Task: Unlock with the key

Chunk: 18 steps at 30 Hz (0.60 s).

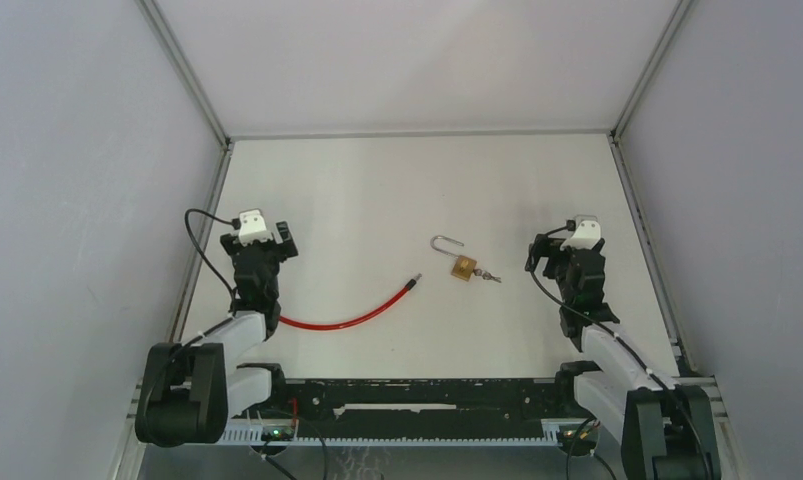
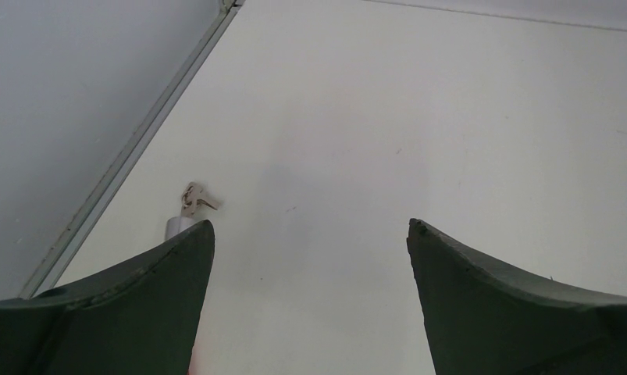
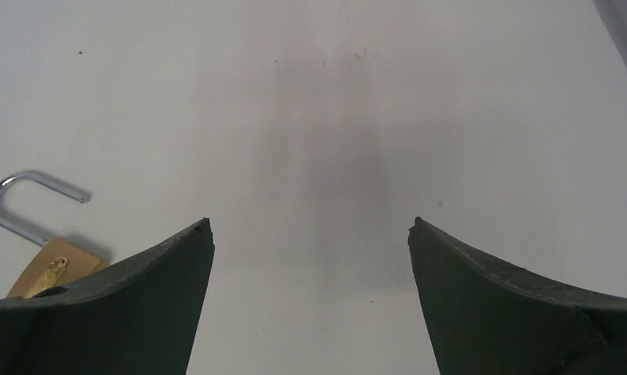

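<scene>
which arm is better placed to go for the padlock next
Right. The small brass padlock with its open silver shackle lies nearer the right end effector, showing in its wrist view; the left end effector sits farther off by the red cable.

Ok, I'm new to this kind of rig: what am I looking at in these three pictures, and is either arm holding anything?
The wide picture comes from a fixed camera above and behind two robot arms bolted at the near edge of a white table. The other two pictures come from a camera on each wrist, and the dark wedges in them are that gripper's own fingers. The left gripper and right gripper are both open and hold nothing. On the table lie a small brass padlock with its silver shackle swung open, a small key at its side, and a red cable with metal ends.
</scene>
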Tool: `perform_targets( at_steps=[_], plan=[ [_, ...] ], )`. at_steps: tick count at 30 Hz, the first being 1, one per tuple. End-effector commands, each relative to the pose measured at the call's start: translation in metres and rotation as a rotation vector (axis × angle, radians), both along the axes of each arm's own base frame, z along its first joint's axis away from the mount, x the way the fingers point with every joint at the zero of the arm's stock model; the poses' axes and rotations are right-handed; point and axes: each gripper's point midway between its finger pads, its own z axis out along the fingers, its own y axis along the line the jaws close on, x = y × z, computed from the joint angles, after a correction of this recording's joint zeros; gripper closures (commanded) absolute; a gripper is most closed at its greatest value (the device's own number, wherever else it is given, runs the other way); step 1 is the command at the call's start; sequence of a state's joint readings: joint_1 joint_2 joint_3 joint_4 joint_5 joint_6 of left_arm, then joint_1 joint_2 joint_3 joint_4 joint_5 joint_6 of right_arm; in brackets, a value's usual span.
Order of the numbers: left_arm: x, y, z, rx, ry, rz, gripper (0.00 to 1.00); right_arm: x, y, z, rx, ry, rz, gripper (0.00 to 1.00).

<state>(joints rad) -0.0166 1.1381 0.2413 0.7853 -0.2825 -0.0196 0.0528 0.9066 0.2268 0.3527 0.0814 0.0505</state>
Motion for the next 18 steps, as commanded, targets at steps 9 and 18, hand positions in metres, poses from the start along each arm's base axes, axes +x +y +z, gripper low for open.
perform_targets(
  at_steps=[9, 18],
  plan=[
    [0.007, -0.001, 0.005, 0.03, -0.076, -0.033, 0.04, 0.034, -0.001, 0.027, 0.023, -0.168, 0.025, 0.01],
    [0.007, 0.007, 0.004, 0.024, -0.078, -0.004, 0.0, 0.049, -0.002, 0.027, 0.028, -0.188, 0.06, 0.01]
  ],
)
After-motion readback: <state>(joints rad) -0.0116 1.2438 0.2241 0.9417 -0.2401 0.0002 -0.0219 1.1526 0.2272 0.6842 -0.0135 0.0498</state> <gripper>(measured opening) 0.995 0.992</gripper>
